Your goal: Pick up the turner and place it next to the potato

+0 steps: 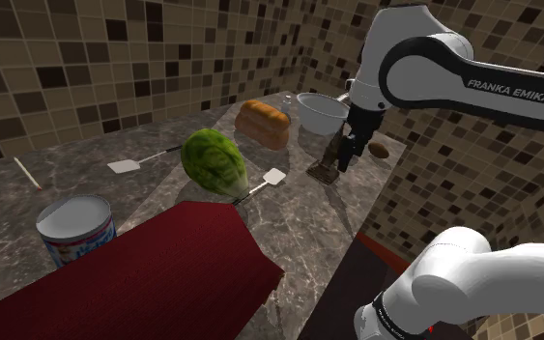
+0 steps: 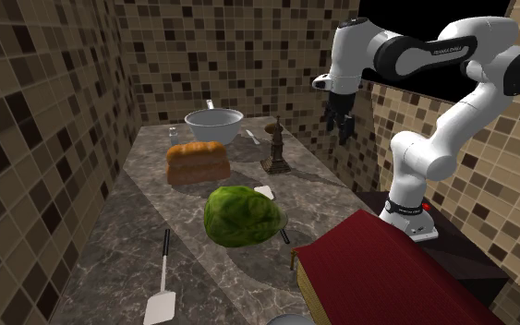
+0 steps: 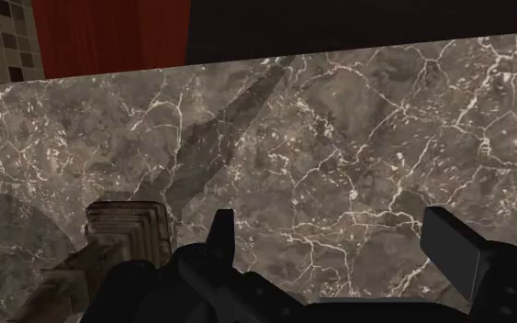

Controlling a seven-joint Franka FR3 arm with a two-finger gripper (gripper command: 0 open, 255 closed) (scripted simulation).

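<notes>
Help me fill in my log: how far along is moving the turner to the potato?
Nothing looks done: one turner lies in the open on the counter, and a second turner lies beside the cabbage. Neither is next to the potato. In hand: nothing; the gripper is open and empty over bare marble by the figurine. Left: grasp the turner, lift it, set it beside the potato.

Two turners (image 1: 146, 159) (image 1: 268, 180), one loaf (image 1: 263, 122), one bowl (image 1: 320, 120), one cabbage (image 1: 214, 159).
</notes>
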